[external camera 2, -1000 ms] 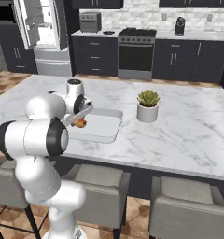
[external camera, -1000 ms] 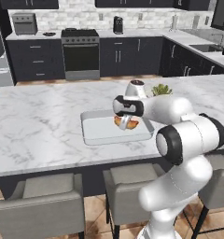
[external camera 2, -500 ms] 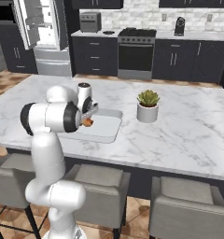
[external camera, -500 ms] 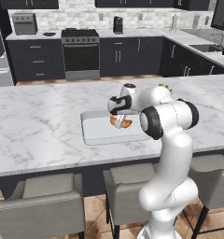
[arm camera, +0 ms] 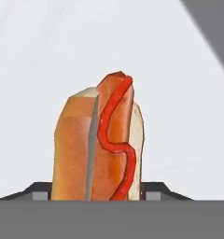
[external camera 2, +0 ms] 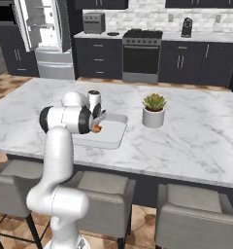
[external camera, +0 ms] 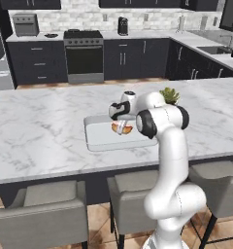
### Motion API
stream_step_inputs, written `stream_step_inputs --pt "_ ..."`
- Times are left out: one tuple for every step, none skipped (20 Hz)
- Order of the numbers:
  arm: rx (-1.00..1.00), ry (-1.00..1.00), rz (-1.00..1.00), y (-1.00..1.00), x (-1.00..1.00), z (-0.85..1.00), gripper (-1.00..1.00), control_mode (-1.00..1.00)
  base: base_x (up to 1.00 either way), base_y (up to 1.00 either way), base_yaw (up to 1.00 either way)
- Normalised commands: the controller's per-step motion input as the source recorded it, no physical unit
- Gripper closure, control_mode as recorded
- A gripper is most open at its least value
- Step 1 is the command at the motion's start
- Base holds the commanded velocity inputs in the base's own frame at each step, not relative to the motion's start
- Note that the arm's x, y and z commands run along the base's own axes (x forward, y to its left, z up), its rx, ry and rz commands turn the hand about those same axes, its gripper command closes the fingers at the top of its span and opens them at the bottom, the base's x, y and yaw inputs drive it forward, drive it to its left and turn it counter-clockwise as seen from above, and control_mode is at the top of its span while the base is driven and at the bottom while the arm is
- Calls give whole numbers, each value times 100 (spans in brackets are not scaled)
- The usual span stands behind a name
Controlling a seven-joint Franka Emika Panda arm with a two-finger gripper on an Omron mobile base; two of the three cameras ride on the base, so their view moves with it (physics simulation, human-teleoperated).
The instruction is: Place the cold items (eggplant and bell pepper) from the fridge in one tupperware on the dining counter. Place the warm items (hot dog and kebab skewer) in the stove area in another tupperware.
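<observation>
A hot dog (arm camera: 104,144) in a bun with a red sauce line stands between my gripper's (arm camera: 97,193) dark fingertips (arm camera: 153,190). The gripper (external camera: 121,124) is shut on the hot dog (external camera: 122,129) and hangs just above a shallow pale tupperware (external camera: 96,142) on the marble dining counter (external camera: 36,131). From the right base view the hot dog (external camera 2: 96,128) sits over the tupperware's (external camera 2: 111,139) middle, under the gripper (external camera 2: 95,125). The eggplant, bell pepper and kebab skewer are out of view.
A potted plant (external camera: 170,95) (external camera 2: 154,109) stands on the counter right of the tupperware. Stools (external camera: 41,214) line the near side. The stove (external camera: 83,53) sits at the back wall, and the fridge (external camera 2: 41,24) has its door open.
The arm has swung from a low bent pose to upright. The gripper kept hold of the hot dog and shifted slightly left and down over the tupperware.
</observation>
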Motion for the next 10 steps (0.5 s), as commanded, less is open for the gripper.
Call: stream_step_inputs --pt "-7 9 0 19 48 -50 -100 -100 0 0 0" --pt "-10 9 0 25 37 -43 -100 -100 0 0 0" --pt "-13 4 0 22 7 -32 -100 -100 0 0 0" --pt "-9 0 0 17 0 -21 -100 -100 0 0 0" --pt "-7 2 -1 14 0 -16 -100 -100 0 0 0" --pt "-5 1 -1 16 0 -6 -100 -100 0 0 0" --pt "-3 8 -1 14 0 -2 -100 -100 0 0 0" --pt "0 1 0 0 -6 0 -100 -100 0 0 0" --pt "0 0 0 0 -14 -2 -100 -100 0 0 0" --pt "0 -10 0 0 -30 0 -100 -100 0 0 0"
